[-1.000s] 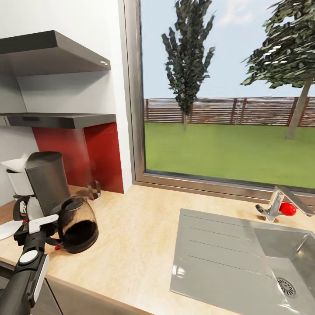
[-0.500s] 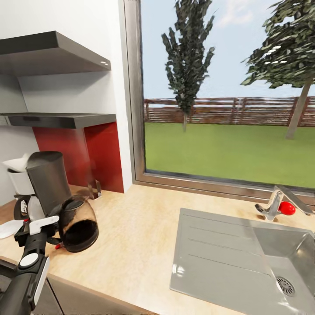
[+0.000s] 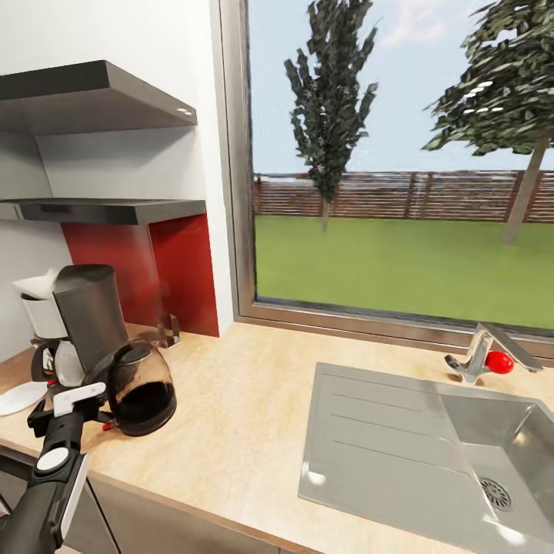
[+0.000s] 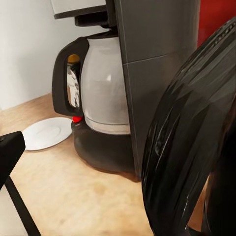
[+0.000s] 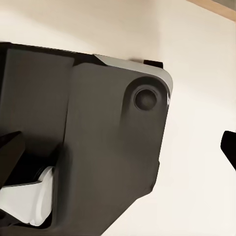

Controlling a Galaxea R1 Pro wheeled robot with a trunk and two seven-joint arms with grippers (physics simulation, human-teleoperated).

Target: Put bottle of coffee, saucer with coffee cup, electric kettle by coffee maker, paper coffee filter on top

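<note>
The left gripper (image 3: 85,400) is open by the bulbous brownish glass kettle's (image 3: 141,390) handle (upright) beside the tall black coffee maker (image 3: 88,323) on the light-wood bench (image 3: 231,415).

My view: table (image 3: 231,415) matt light wood; sink (image 3: 400,454) brushed steel; electric kettle (image 3: 142,388) glossy tinted glass, probably.

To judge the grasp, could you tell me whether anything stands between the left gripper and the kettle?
Nothing visible does: the left gripper is right at the kettle, with the coffee maker behind them and the saucer off to the side.
</note>
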